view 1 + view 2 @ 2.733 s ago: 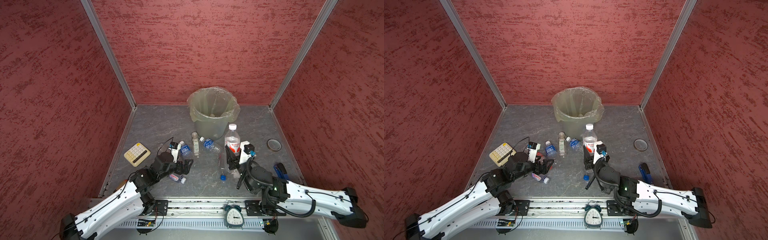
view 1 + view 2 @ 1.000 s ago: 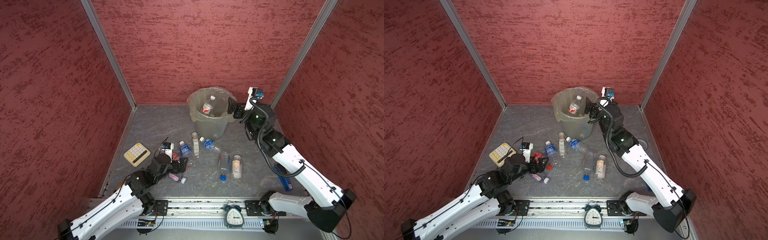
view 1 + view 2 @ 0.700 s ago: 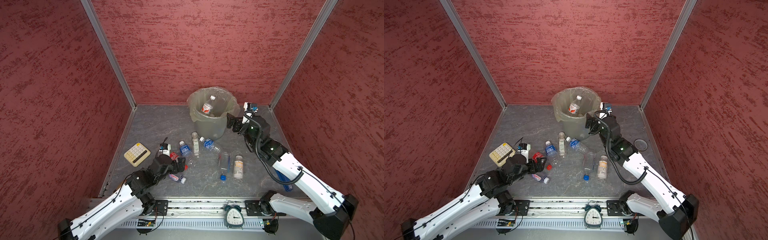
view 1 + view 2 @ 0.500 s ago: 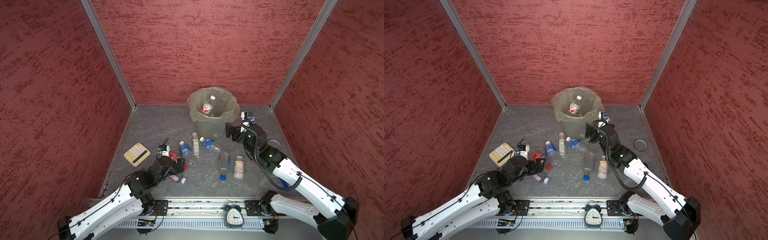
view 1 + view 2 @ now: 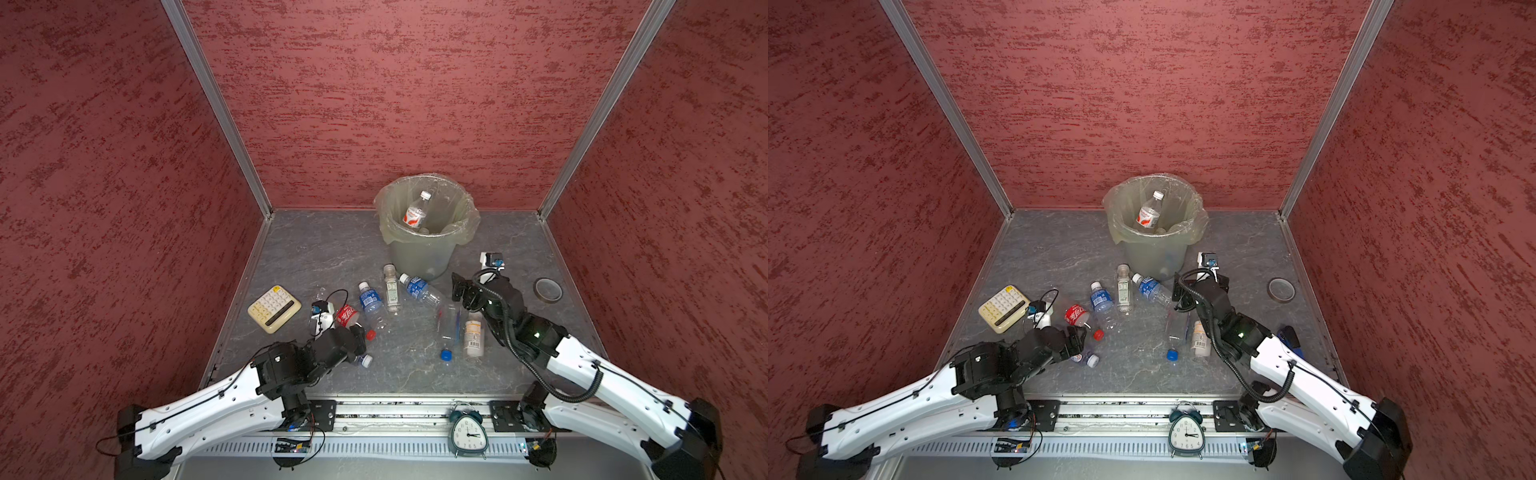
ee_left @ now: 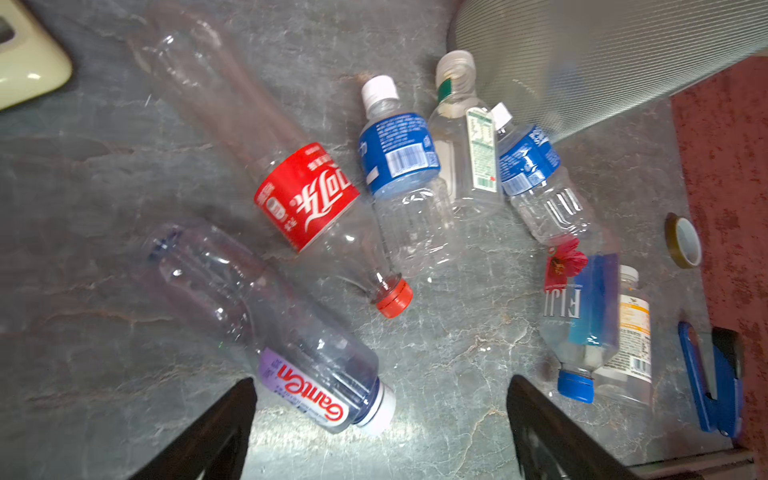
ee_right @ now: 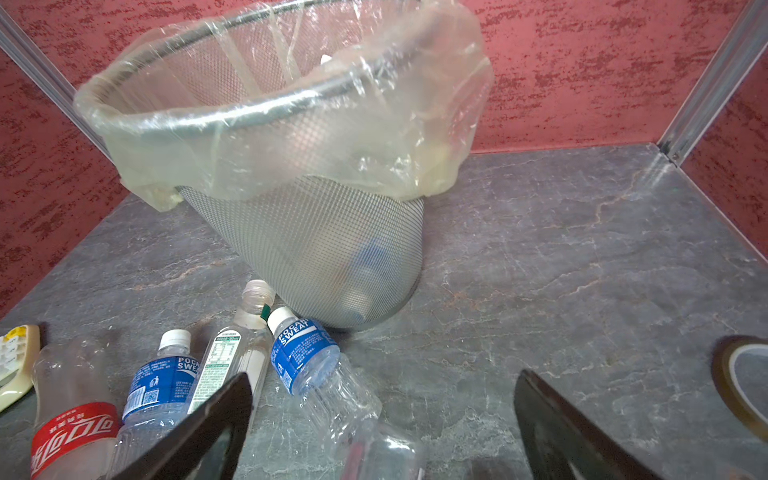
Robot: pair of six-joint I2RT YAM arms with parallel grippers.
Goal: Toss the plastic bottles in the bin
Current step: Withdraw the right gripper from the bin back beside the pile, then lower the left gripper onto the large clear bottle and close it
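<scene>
The bin (image 5: 419, 253) (image 5: 1154, 253) stands at the back with one red-and-white-labelled bottle (image 5: 415, 214) inside. Several plastic bottles lie on the floor in front of it: a red-label one (image 6: 307, 195), two blue-label ones (image 6: 399, 153) (image 7: 303, 345), a clear one (image 6: 469, 137), a blue-capped one (image 6: 582, 316) and an orange-label one (image 5: 473, 336). My left gripper (image 6: 381, 381) (image 5: 359, 332) is open, low over the cap end of a purple-label bottle (image 6: 316, 382). My right gripper (image 7: 384, 376) (image 5: 461, 289) is open and empty, just right of the bin's base.
A cream calculator (image 5: 274, 307) lies at the left and a tape roll (image 5: 547, 289) at the right. A blue stapler-like tool (image 6: 710, 374) sits near the right wall. An alarm clock (image 5: 468, 432) stands on the front rail. Red walls enclose three sides.
My right gripper carried the red-and-white bottle to the bin, let it go, then came back down beside the bin's base. My left gripper shifted slightly over the purple-label bottle.
</scene>
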